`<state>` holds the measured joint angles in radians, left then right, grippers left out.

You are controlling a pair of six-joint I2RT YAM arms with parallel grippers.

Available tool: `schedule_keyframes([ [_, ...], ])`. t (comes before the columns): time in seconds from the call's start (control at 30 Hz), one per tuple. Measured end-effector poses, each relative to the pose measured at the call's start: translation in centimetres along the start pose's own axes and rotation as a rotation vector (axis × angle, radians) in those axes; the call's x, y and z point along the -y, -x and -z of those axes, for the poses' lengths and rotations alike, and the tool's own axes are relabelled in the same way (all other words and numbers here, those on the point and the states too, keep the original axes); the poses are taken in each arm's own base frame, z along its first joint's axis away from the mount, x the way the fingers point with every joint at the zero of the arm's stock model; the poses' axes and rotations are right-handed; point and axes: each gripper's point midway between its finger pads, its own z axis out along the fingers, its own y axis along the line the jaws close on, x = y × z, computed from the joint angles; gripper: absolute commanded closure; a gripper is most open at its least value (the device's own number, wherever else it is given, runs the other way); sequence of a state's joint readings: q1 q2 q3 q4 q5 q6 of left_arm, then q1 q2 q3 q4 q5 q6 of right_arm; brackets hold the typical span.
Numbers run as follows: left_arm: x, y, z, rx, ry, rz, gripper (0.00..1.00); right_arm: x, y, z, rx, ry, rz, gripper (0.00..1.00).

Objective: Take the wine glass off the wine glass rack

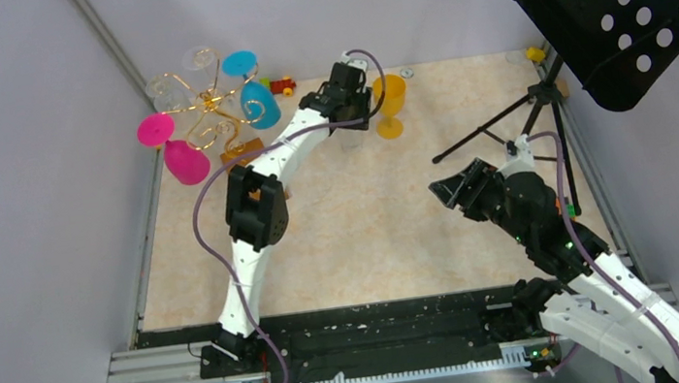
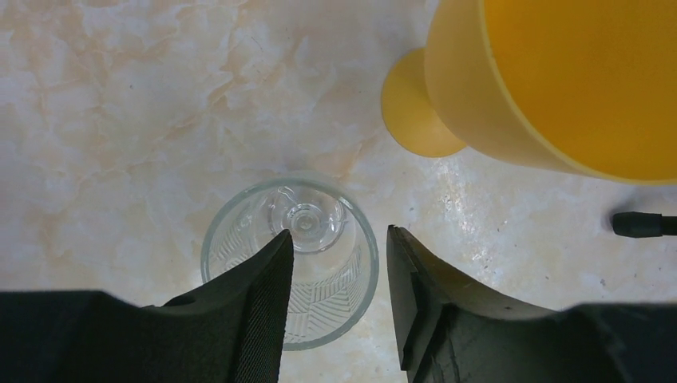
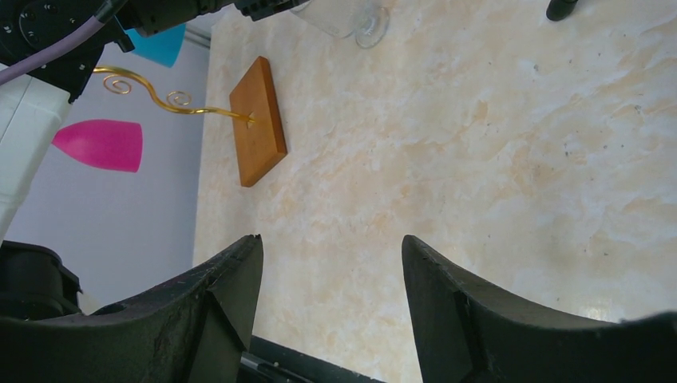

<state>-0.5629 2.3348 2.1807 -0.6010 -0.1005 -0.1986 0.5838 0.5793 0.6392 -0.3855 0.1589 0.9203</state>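
- Under the left gripper (image 2: 339, 239), the wine glass (image 2: 307, 219) stands on the table (image 1: 370, 236), off the wine glass rack (image 1: 208, 105) and well apart from it.
- Left wrist view: looks straight down into the glass. The mouth faces up and the round foot shows through the bowl, so the long axis is vertical.
- Left wrist view: the left gripper's fingers (image 2: 259, 311) are spread apart. One overlaps the mouth of the bowl and the other sits just outside the rim. Contact with the glass cannot be determined.
- Left wrist view: a yellow glass (image 2: 559, 80) stands upright just beside the clear one, with a gap between them.
- Right wrist view: shows the wine glass from the side, foot flat on the table and bowl below the left arm. No other view gives this side profile.
- Right wrist view: the right gripper (image 3: 331, 243) has its jaws wide apart over bare table, holding nothing.
- Right wrist view: the rack's rectangular wooden base (image 3: 259, 120) lies flat, with the gold stem rising from its middle.
- Top view: the left gripper hides most of the wine glass.
- Top view: the rack stands at the far left corner and carries a pink glass (image 1: 185, 162), a blue glass (image 1: 258, 104) and clear glasses (image 1: 169, 90).
- Top view: a black music stand (image 1: 625, 0) stands at the far right.
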Motion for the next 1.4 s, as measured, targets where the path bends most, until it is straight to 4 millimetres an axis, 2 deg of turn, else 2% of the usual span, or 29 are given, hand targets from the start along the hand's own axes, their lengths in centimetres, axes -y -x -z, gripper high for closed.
schedule_keyframes([
  [0.07,-0.1,0.2,0.2,0.004,-0.002,0.001,0.25,0.0,-0.1,-0.1,-0.005,-0.001,0.000,0.33],
  [0.13,-0.1,0.5,0.5,0.009,-0.007,-0.007,0.14,0.0,-0.1,-0.1,-0.007,0.000,-0.001,0.31],
  [0.23,0.2,1.8,2.2,0.035,-0.023,-0.009,0.10,0.0,-0.3,-0.2,-0.013,-0.001,-0.005,0.30],
  [0.33,0.5,4.2,5.4,0.094,-0.044,-0.005,0.10,0.1,-0.5,-0.4,-0.022,-0.006,-0.004,0.31],
  [0.53,0.8,10.8,16.6,0.301,-0.088,0.015,0.11,-0.3,-0.6,-0.8,-0.031,0.008,-0.007,0.32],
  [0.63,0.5,13.3,22.4,0.406,-0.109,0.055,0.11,-0.7,-0.7,-1.0,-0.036,0.018,-0.014,0.33],
  [0.73,-0.7,14.9,27.3,0.492,-0.120,0.125,0.11,-0.8,-0.8,-1.2,-0.044,0.024,-0.019,0.34],
  [0.87,-4.6,15.1,31.4,0.566,-0.087,0.258,0.11,-1.2,-0.8,-1.3,-0.046,0.037,-0.027,0.34],
  [1.0,-8.9,14.1,33.1,0.613,-0.060,0.419,0.12,-1.3,-1.0,-1.5,-0.053,0.046,-0.032,0.35],
  [1.17,-13.6,11.4,33.3,0.662,-0.029,0.635,0.12,-1.5,-1.2,-1.8,-0.064,0.051,-0.035,0.36],
  [1.3,-15.6,9.9,33.6,0.705,0.014,0.755,0.12,-1.5,-1.4,-1.9,-0.071,0.053,-0.042,0.37],
  [1.4,-16.9,10.3,34.3,0.764,0.033,0.832,0.16,-1.4,-1.5,-2.0,-0.072,0.056,-0.047,0.37],
])
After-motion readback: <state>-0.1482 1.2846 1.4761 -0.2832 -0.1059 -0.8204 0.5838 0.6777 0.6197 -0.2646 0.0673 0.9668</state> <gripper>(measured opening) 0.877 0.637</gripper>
